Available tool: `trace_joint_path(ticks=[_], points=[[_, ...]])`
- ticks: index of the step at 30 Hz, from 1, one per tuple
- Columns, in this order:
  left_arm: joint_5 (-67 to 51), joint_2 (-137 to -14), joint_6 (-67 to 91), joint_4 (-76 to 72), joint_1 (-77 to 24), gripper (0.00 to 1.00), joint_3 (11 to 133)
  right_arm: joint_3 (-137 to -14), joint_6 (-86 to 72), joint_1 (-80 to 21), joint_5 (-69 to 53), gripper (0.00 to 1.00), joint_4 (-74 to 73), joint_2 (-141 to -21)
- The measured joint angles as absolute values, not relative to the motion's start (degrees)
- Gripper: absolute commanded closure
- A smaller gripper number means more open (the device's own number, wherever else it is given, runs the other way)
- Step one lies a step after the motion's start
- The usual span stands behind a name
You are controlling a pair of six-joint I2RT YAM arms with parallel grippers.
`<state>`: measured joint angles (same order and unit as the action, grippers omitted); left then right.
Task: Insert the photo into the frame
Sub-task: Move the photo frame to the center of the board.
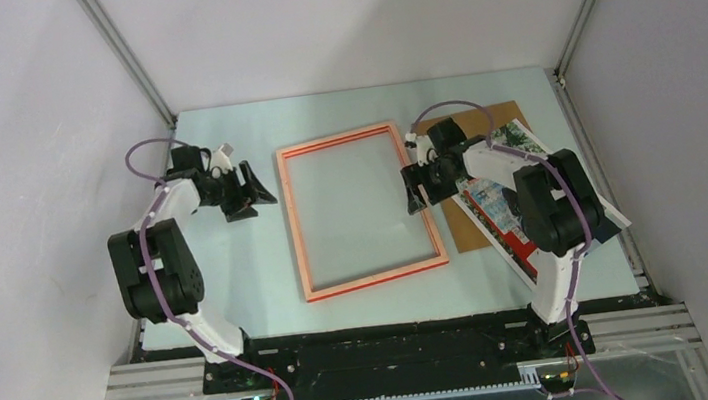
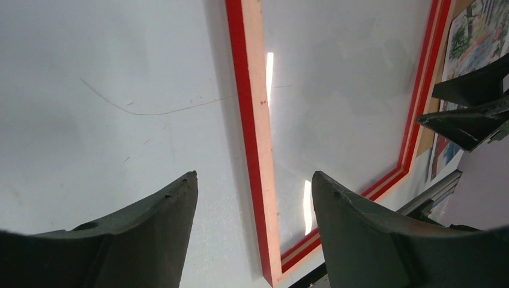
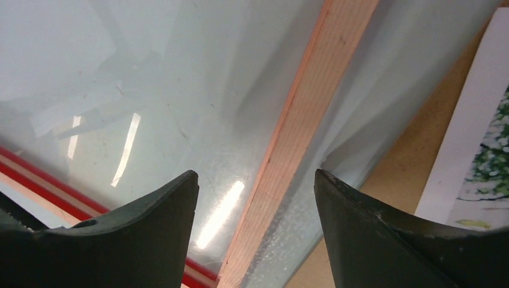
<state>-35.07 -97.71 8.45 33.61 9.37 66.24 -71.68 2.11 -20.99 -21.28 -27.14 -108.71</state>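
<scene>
While the left jaws hang open beside the frame (image 1: 294,227), which lies flat mid-counter, the right jaws stand open over its right rail. The photo (image 1: 489,207), face up on a brown board (image 1: 466,230) further right, looks thin and floppy, so I would pinch a free edge gently.

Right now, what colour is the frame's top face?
The frame shows pale orange-pink, red-edged; left wrist view.

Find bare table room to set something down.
Free: pale table left of the thin red-edged rectangular frame, and the strip between it and the arm bases. Crowded: the right, where the colourful paper photo lies on a brown board under the right arm.
</scene>
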Motion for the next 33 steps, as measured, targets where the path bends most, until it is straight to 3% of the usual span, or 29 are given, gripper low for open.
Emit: trace_joint_path(ticks=[15,33], points=[[-36.29,-96.27,5.82,33.65,11.0,0.26,65.3,-68.25,2.48,-25.12,-25.12,0.26,-27.97,-106.48],[-23.53,-96.18,3.75,36.77,11.97,0.26,64.18,-75.4,-5.21,-30.3,-30.37,0.26,-23.64,-112.9]])
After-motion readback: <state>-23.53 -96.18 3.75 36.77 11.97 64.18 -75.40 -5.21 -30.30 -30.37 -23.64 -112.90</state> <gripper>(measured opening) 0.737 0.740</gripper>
